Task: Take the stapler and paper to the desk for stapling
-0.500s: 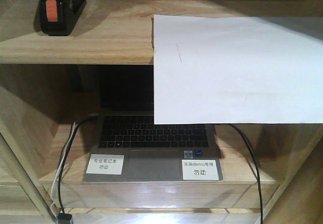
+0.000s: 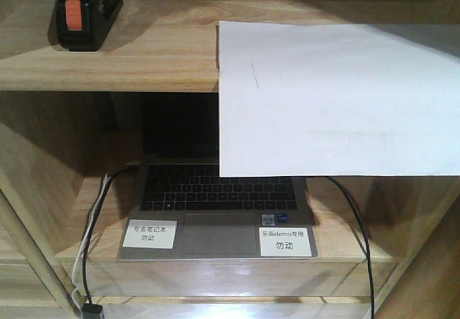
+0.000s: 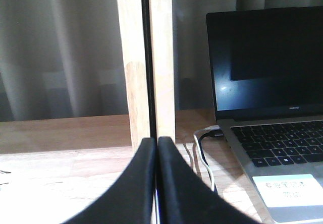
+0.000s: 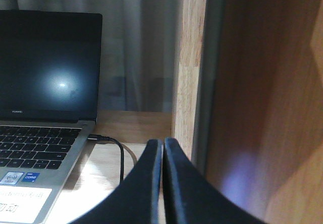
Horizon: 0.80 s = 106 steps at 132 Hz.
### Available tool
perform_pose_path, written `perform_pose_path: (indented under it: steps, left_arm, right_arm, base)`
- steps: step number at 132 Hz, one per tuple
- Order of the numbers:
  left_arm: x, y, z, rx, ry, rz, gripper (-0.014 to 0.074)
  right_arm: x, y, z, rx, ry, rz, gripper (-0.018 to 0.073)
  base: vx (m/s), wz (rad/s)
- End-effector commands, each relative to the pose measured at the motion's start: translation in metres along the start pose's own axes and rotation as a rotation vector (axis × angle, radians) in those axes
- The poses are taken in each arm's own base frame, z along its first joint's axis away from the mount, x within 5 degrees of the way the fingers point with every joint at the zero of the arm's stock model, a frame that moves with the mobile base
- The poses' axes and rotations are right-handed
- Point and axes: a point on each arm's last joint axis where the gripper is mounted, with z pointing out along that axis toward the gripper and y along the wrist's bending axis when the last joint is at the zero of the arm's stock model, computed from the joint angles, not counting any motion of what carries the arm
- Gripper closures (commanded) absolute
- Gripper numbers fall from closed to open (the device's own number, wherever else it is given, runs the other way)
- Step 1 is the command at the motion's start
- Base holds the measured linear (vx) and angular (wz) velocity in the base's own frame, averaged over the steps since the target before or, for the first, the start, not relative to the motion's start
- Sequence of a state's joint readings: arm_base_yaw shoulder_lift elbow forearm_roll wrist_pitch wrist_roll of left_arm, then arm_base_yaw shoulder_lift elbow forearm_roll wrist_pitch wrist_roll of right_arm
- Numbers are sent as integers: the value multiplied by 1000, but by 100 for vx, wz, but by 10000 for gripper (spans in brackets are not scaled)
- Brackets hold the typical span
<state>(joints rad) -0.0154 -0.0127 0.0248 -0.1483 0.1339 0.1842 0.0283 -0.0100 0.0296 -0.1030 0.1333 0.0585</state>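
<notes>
The black stapler (image 2: pixel 85 14) with an orange patch sits at the far left of the upper shelf board (image 2: pixel 144 53). The white paper (image 2: pixel 338 100) lies on the same board to the right and overhangs its front edge, with a faint short mark near its upper left. The desk is out of view. My left gripper (image 3: pixel 156 142) is shut and empty, low by the shelf's left upright post (image 3: pixel 146 57). My right gripper (image 4: pixel 163 143) is shut and empty, low by the right upright (image 4: pixel 189 57). Neither gripper shows in the front view.
An open laptop (image 2: pixel 215 197) with two white labels sits on the lower shelf under the paper; it also shows in the left wrist view (image 3: pixel 272 82) and the right wrist view (image 4: pixel 45 82). Cables (image 2: pixel 93 225) run off its left side, a black cable (image 2: pixel 359 233) off its right.
</notes>
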Motion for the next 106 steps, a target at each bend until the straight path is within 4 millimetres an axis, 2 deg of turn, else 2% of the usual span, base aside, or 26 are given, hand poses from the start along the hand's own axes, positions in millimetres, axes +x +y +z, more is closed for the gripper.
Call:
perform_pose_path:
  steps: [1, 106]
  left_arm:
    - [-4, 1, -1, -13, -75, -18, 603]
    - [-6, 2, -1, -19, -106, -18, 603]
  right_arm:
    - [-6, 0, -1, 5, -80, -12, 565]
    - [-7, 0, -1, 5, -88, -18, 565]
  base:
    - [0, 0]
    - [0, 0]
